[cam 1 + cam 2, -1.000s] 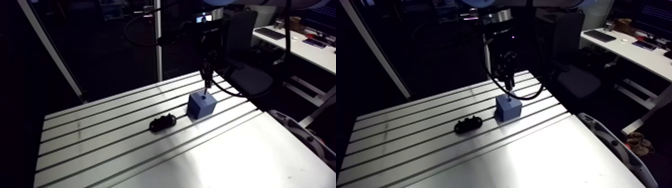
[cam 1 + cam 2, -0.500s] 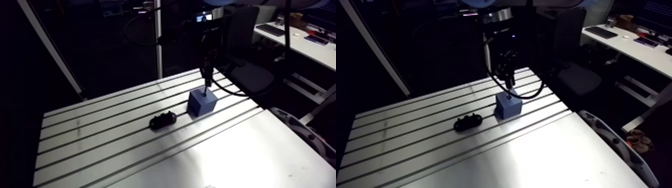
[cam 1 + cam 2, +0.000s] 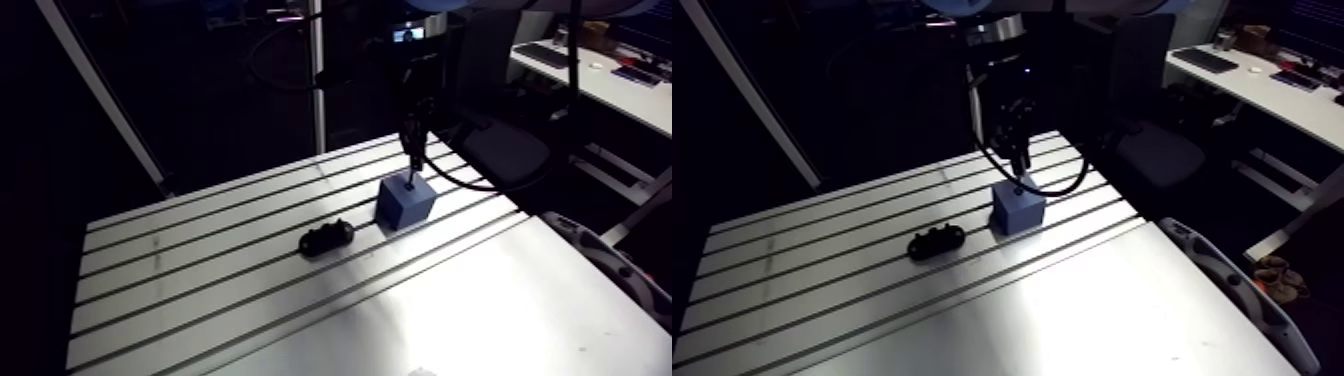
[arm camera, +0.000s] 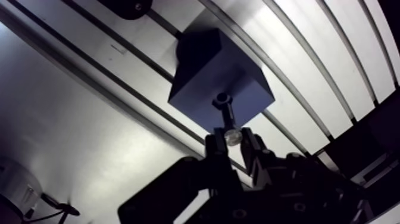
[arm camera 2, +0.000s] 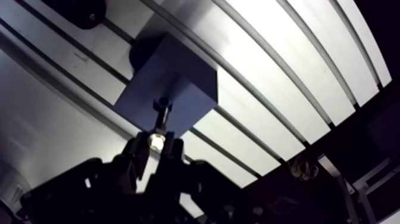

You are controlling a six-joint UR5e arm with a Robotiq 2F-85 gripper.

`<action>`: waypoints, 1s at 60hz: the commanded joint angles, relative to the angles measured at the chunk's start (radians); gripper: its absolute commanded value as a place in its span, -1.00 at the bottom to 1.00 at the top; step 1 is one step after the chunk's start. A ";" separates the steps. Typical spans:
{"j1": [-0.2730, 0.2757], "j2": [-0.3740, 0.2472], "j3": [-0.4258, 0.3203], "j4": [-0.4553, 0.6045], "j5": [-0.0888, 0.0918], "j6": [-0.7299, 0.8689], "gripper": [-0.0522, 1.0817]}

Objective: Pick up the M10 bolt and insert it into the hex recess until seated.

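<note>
While I watch through the arm view, the slotted bench (image 3: 230,300) takes up most of what I see, with its grooves running the long way. A blue block (image 3: 404,203) sits on it towards the far end, squarely over the slots. A low black part (image 3: 326,238) lies on the bench near the block but apart from it.

The hand (image 5: 156,148) hangs from the wrist directly above the block's top face. In the wrist view its two fingers (image 4: 215,146) are drawn in close and pinch the M10 bolt (image 4: 232,137) at the shiny end of its shank, which shows between the tips. The dark shank runs straight on from the hand towards the block. The head at its far end meets the hex recess (image 4: 222,98), a small dark opening near the middle of the top face. I cannot tell how far the head has gone into the recess. The shank stands up above the block, and I cannot see that the bolt is seated. Past the block from the hand, the edge of the black part shows across one slot.
</note>
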 commanded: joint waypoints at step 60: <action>0.005 0.016 0.002 -0.002 -0.001 0.002 0.97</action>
